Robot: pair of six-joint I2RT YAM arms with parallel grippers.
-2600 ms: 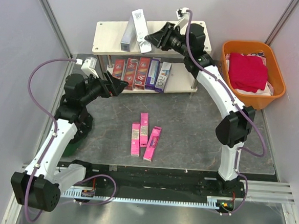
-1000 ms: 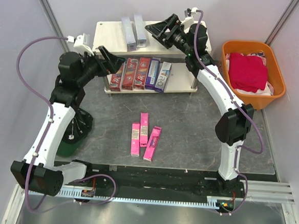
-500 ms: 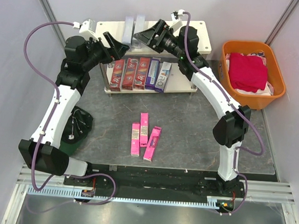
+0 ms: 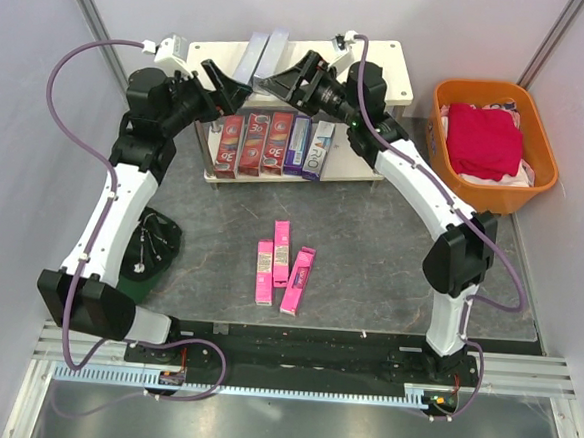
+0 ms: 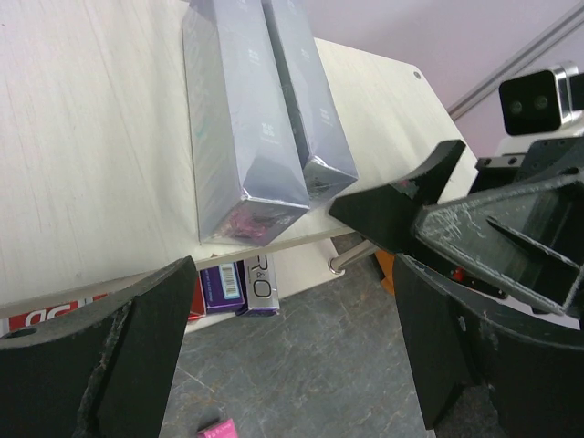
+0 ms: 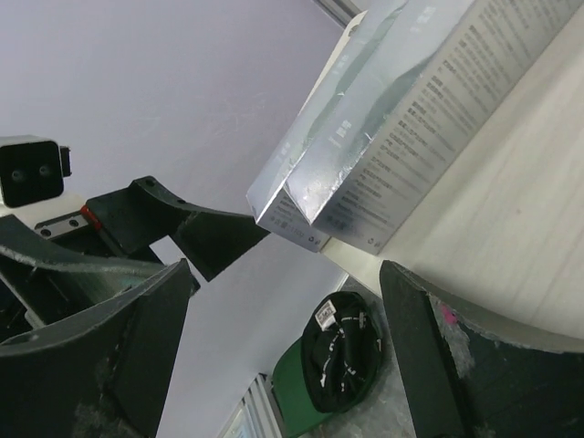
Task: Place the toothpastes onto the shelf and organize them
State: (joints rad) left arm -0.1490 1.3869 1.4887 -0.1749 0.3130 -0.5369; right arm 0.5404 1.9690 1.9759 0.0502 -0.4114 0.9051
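Note:
Two silver-grey toothpastes [image 4: 251, 58] [image 4: 275, 49] lie side by side on the top board of the shelf [image 4: 383, 65], their near ends at its front edge. In the left wrist view the same two toothpastes [image 5: 235, 119] [image 5: 307, 100] lie on the shelf [image 5: 91, 137]. My left gripper [image 4: 237, 86] [image 5: 287, 342] and right gripper [image 4: 271, 83] [image 6: 292, 351] both hang open and empty just in front of those ends, facing each other. Red toothpastes [image 4: 252, 142], a purple one [image 4: 298, 139] and a white one [image 4: 319, 147] stand on the lower board. Three pink toothpastes [image 4: 281, 265] lie on the table.
An orange basket [image 4: 482, 88] with red cloth stands right of the shelf. A black and green cap [image 4: 149, 251] [image 6: 351, 351] lies on the table by the left arm. Grey walls close in the back and both sides.
My right gripper let go of the second silver-grey carton on the top board and drew left. My left arm rose from the lower board to the top board's front edge.

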